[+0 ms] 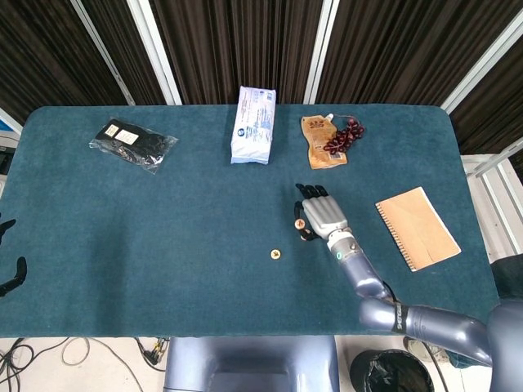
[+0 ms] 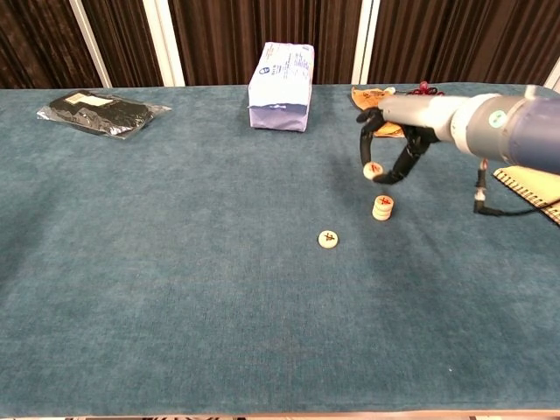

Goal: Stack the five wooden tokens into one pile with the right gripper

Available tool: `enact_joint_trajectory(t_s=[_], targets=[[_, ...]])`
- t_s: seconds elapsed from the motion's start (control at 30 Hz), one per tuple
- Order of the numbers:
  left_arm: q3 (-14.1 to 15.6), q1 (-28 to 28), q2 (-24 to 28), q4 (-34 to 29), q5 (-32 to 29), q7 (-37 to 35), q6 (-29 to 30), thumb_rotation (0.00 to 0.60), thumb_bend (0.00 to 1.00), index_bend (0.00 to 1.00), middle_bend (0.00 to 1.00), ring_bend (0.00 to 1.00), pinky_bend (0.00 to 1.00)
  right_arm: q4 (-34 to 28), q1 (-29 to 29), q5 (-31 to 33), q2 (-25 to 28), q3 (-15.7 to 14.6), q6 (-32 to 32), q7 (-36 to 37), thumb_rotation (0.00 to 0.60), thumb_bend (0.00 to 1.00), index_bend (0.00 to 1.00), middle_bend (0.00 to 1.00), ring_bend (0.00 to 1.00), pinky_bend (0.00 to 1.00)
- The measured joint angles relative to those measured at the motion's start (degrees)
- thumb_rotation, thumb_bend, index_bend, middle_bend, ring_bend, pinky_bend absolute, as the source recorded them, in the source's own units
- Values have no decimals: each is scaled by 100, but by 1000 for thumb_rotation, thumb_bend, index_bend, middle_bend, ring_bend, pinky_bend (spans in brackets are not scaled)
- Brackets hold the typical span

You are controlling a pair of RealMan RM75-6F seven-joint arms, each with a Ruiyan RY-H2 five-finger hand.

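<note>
- At the far left of the table point(image 1: 122, 237), a black packet point(image 1: 132, 144) in clear wrap is lying flat near the back edge.
- Left hand: only dark fingertips point(image 1: 8, 273) are peeking in at the left edge of the head view; I cannot tell how it is standing.
- A white pack point(image 1: 253, 124) is lying by the back edge, about mid-table; in the chest view point(image 2: 282, 86) it is showing as a soft white-and-lilac block.
- One token point(image 2: 328, 239) is sitting alone on the cloth, marked face up, left of and nearer than the pile.
- The pile point(image 2: 382, 207) of tokens is standing just right of it, a few high; the head view hides it under the hand.
- The right hand point(image 2: 391, 147) is hanging above the pile, fingers curled down, pinching a token point(image 2: 373, 170) between thumb and fingertip; that token is hovering just above and slightly left of the pile, apart from it.
- A brown pouch point(image 1: 322, 143) and dark grapes point(image 1: 345, 135) are lying touching each other behind the hand.
- A tan notebook point(image 1: 417, 228) is lying at an angle on the right.
</note>
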Motion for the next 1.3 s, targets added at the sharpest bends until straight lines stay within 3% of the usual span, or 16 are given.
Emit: enact_joint_trajectory(t_s=[0.37,1.3], targets=[[-3,0,7,-5,-5,-28,-6,600,483,149,0,0,0,4,-116,-341,-151,-322,275,36,600,416,559,0,0,0],[-28,7,-10,-5,-46,-22,19,600,483,149,0,0,0,602,-116,-288,-366,-412,66,322,600,416,559,0,0,0]])
